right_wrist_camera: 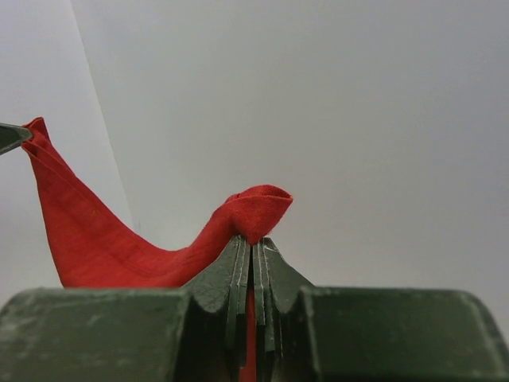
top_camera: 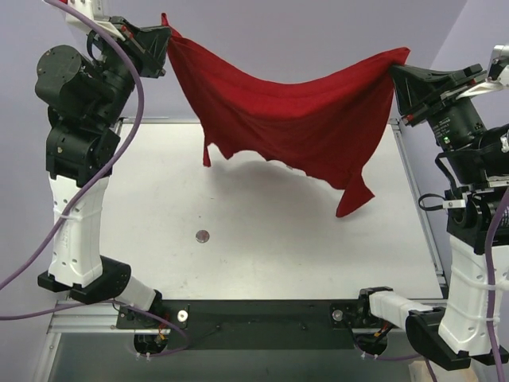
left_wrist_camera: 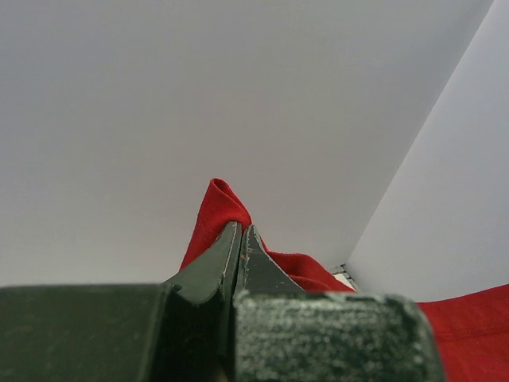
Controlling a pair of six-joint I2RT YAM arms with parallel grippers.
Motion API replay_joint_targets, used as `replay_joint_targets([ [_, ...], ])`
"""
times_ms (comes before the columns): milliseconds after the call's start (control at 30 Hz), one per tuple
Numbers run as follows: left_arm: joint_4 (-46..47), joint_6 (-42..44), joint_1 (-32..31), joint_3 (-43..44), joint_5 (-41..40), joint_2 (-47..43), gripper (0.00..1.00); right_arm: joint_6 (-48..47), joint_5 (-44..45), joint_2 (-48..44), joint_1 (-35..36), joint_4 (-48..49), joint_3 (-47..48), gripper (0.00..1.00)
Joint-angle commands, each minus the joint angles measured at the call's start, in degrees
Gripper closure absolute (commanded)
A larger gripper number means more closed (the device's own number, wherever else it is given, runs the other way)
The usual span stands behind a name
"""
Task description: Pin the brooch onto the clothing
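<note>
The red T-shirt [top_camera: 294, 115] hangs in the air above the far half of the table, stretched between both grippers and sagging in the middle. My left gripper [top_camera: 165, 40] is shut on its upper left corner; red fabric [left_wrist_camera: 216, 208] pokes past the closed tips [left_wrist_camera: 242, 232]. My right gripper [top_camera: 395, 70] is shut on the upper right corner; a fold of fabric [right_wrist_camera: 258, 208] sticks out above the closed tips [right_wrist_camera: 252, 241]. A small round silvery brooch [top_camera: 202, 235] lies on the table below, left of centre. No white label shows.
The white table [top_camera: 262, 239] has a metal rail along its right edge [top_camera: 413, 199]. A black base bar [top_camera: 262, 314] joins the two arm mounts at the near edge. A pale wall stands behind.
</note>
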Motion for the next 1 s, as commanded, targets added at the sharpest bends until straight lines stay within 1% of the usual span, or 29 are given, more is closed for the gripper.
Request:
replay_joint_targets([
  [0,0.94,0.78,0.26,0.01,-1.13,-5.76,1.0,-0.77,-2.44,-4.72,-0.35,6.02,0.49,1.0],
  [67,0.5,-0.18,0.17,-0.25,-0.6,-7.77,1.0,-0.77,-4.01,-6.73,-0.35,6.73,-0.21,1.0],
  [233,1.63,-4.14,0.08,-0.96,4.05,-11.82,1.0,-0.24,-7.19,-10.17,-0.35,7.87,-0.48,1.0],
  [433,2.6,-5.99,0.08,-1.04,6.16,-12.45,1.0,-1.2,-7.11,-12.54,-0.35,7.88,-0.74,1.0],
  [533,2.69,-6.52,0.08,-0.52,7.14,-10.35,1.0,-2.26,-3.68,-12.9,-0.26,8.14,-3.2,1.0],
  [667,0.41,-6.17,0.17,-0.51,6.96,-7.0,1.0,-2.96,-2.54,-11.41,-0.26,8.14,-6.18,1.0],
  [800,-0.38,-5.46,0.61,-3.76,5.91,-3.23,1.0,-4.28,0.01,-9.56,-0.35,8.14,-11.8,1.0],
  [833,-0.3,-5.38,0.87,-5.94,5.82,-2.61,1.0,-4.63,1.5,-9.12,-0.44,8.14,-14.6,1.0],
  [900,0.66,-4.94,1.22,-8.41,5.91,-1.2,1.0,-5.86,2.65,-8.42,-0.61,8.14,-17.25,1.0],
  [967,1.63,-5.2,2.01,-12.63,6.78,0.99,1.0,-6.39,3.27,-6.58,-1.84,8.14,-20.33,1.0],
])
